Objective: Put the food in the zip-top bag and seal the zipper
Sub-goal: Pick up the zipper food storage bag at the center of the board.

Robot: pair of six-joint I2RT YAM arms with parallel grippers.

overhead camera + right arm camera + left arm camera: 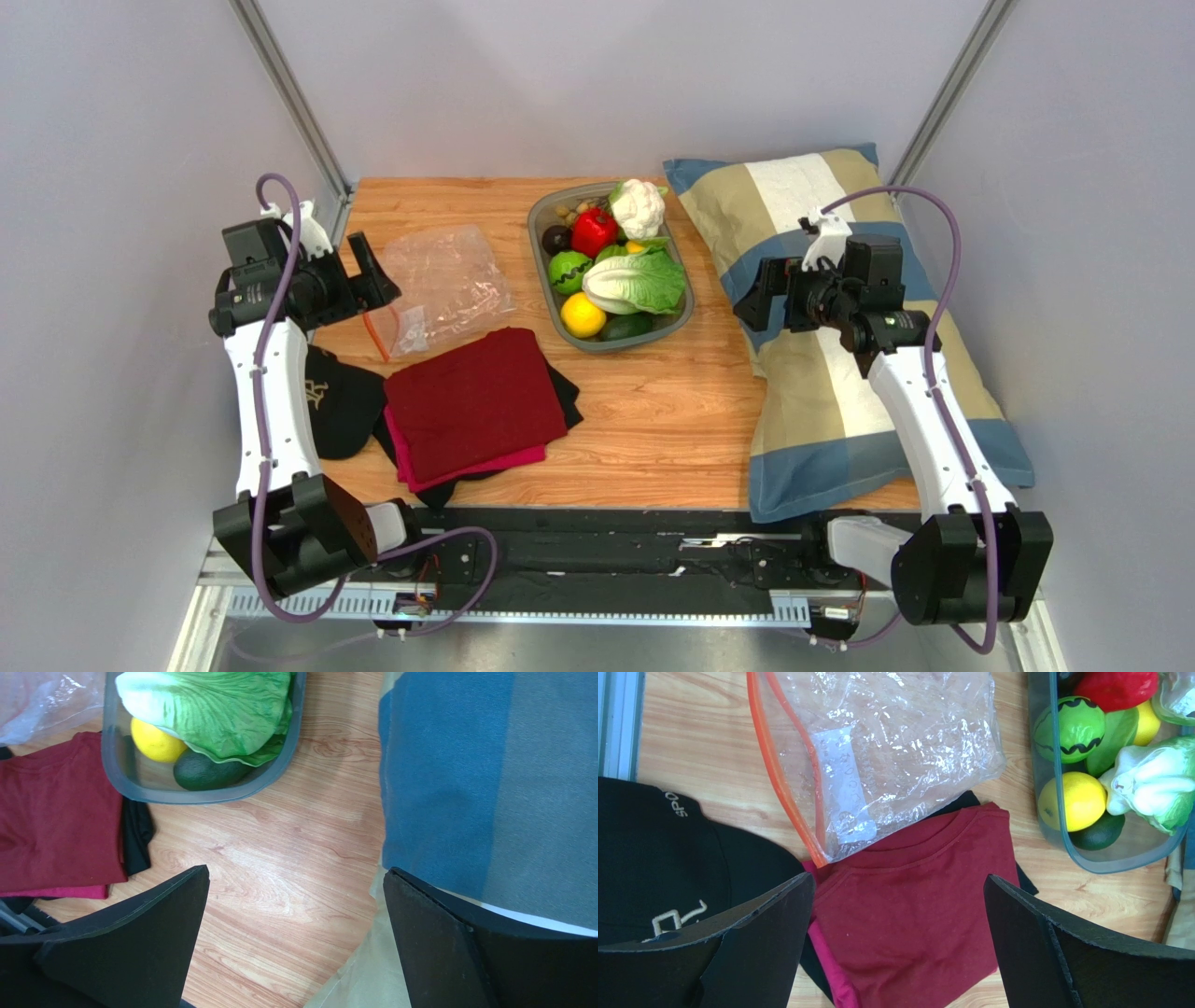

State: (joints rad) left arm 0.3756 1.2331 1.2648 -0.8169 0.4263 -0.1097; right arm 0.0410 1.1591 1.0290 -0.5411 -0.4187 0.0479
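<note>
Jaws spread on left gripper [899, 882] and right gripper [295, 873], both empty. Cabbage [638, 284], cauliflower [640, 207], yellow fruit [582, 317] sit in grey tray [537, 238]; zip-top bag [446, 280] lies flat beside it. I fear pinching both zipper [786, 777] lips would clamp the mouth closed.

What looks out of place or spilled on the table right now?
Nothing is spilled: the food sits in the grey tray. The zip-top bag lies crumpled, one corner overlapping the maroon shirt, and the striped pillow is odd among groceries.
</note>
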